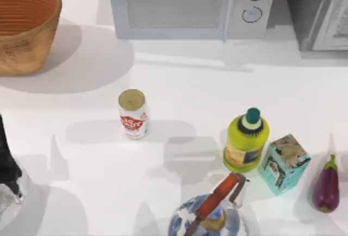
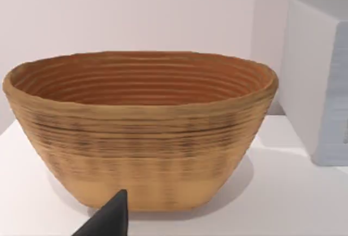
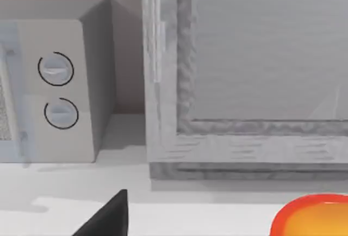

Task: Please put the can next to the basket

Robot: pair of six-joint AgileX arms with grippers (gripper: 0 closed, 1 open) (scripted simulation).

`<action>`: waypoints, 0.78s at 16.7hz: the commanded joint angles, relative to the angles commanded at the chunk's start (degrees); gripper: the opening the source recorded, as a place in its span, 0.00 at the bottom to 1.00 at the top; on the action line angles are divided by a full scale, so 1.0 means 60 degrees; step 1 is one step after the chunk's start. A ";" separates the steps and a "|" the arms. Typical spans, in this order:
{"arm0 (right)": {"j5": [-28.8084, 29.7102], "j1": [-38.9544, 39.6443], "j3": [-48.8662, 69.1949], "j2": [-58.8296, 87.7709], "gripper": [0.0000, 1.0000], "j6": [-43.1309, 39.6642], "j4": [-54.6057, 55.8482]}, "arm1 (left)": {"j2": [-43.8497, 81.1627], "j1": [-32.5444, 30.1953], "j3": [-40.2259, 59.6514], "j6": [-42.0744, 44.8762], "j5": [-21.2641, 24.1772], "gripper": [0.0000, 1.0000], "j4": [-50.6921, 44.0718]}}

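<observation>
The can, white with a red label and a dull gold top, stands upright on the white table, left of centre. The wicker basket sits at the far left back corner, well apart from the can. The left wrist view faces the basket side-on, with its ribbed orange inside showing and a dark tip of my left gripper low in front of it. My left arm is at the table's left edge, below the basket. A dark tip of my right gripper shows in the right wrist view.
A microwave and a grey appliance line the back. A yellow-green bottle, a teal carton and an eggplant stand at the front right. A kettle with an orange handle is at the front edge.
</observation>
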 joint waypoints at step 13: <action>0.0000 0.0000 0.0000 0.0000 1.00 0.0000 0.0000 | 0.5435 -0.1498 0.4916 0.0768 0.0041 1.00 -0.3491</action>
